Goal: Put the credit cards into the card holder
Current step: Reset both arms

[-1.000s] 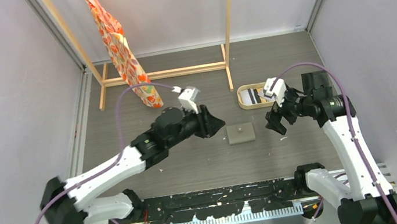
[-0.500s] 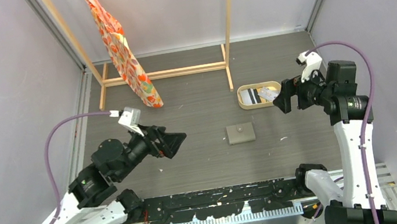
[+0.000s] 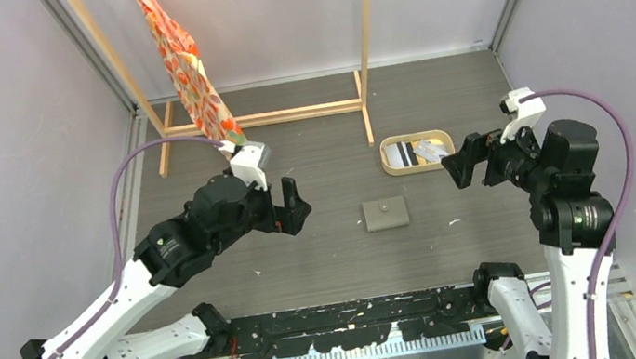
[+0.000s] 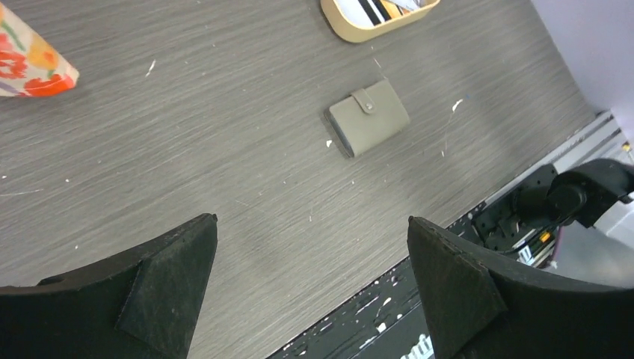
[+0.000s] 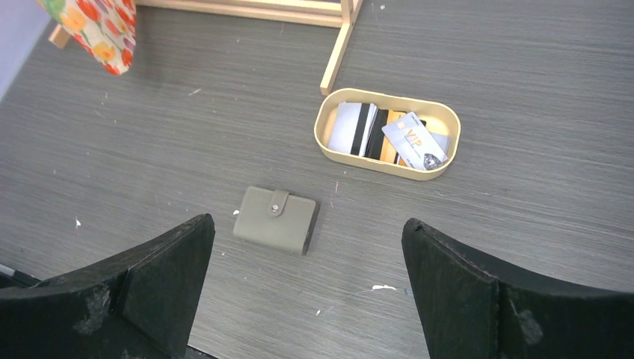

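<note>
Flat on the grey, wood-grained table (image 3: 307,125), the card holder (image 3: 386,214) is a squarish matte grey case, closed, with a tab and a small round stud. It lies between the left gripper (image 3: 296,206) and the right gripper (image 3: 462,164), both held above the table with fingers spread wide and empty. Only the right wrist view shows the credit cards (image 5: 389,134) clearly, white, dark-striped and orange, overlapping in the oval beige tray (image 5: 389,96) beside a pale wooden frame (image 3: 363,60) hung with floral cloth (image 3: 192,75).
</note>
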